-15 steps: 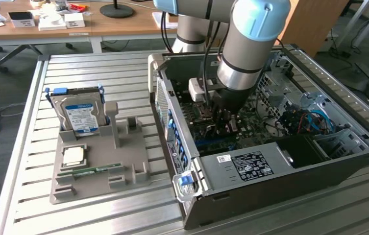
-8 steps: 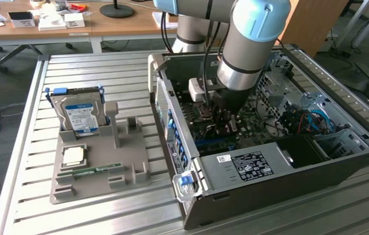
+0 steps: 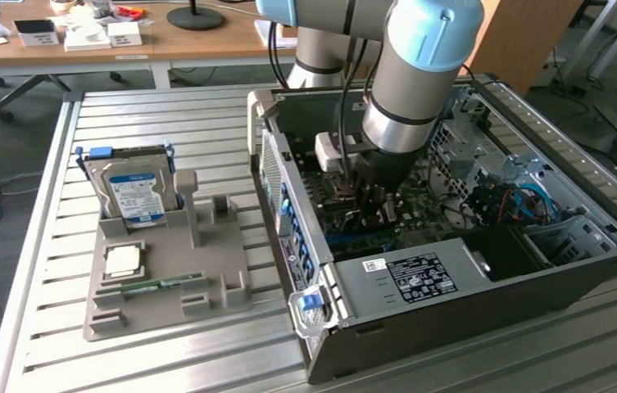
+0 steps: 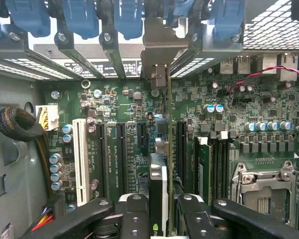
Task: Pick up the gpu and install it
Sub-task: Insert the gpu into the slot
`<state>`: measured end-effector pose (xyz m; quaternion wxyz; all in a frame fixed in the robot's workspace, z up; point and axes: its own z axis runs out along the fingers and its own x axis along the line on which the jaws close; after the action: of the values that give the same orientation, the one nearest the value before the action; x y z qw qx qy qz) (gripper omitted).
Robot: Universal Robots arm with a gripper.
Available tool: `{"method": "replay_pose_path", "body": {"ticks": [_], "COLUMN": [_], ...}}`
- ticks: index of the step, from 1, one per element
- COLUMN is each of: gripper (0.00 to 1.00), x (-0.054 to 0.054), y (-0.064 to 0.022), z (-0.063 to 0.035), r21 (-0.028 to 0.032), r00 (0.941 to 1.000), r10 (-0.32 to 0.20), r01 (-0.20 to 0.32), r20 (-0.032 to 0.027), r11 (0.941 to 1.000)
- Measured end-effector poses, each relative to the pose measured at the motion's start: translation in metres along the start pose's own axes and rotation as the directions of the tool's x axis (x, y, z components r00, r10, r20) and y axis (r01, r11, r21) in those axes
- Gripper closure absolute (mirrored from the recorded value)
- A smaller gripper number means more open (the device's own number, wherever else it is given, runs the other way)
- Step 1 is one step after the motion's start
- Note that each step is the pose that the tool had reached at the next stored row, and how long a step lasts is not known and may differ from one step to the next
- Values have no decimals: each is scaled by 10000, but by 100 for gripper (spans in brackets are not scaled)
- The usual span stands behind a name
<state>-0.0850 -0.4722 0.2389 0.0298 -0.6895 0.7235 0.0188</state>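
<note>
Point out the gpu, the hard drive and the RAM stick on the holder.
gpu (image 4: 158,191), wrist view: top edge of the card between the gripper's fingers.
hard drive (image 3: 133,195), exterior view: its blue label.
RAM stick (image 3: 163,284), exterior view: middle of the green strip.

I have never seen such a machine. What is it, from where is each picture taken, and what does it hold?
It is a robot arm reaching into an open computer case. One picture comes from a camera beside the table; the other comes from a camera on the arm's wrist, looking down at the motherboard. The gripper is shut on the gpu, seen edge-on above the card slots. On the table, a grey holder carries a hard drive, a processor chip and a RAM stick.
</note>
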Motion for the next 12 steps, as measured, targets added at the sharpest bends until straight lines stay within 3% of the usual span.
{"method": "replay_pose_path", "body": {"ticks": [12], "gripper": [73], "x": [1], "y": [-1], "z": [14], "r21": [-1], "r00": [10000], "r10": [0], "r01": [0], "r20": [-2], "r11": [10000]}}
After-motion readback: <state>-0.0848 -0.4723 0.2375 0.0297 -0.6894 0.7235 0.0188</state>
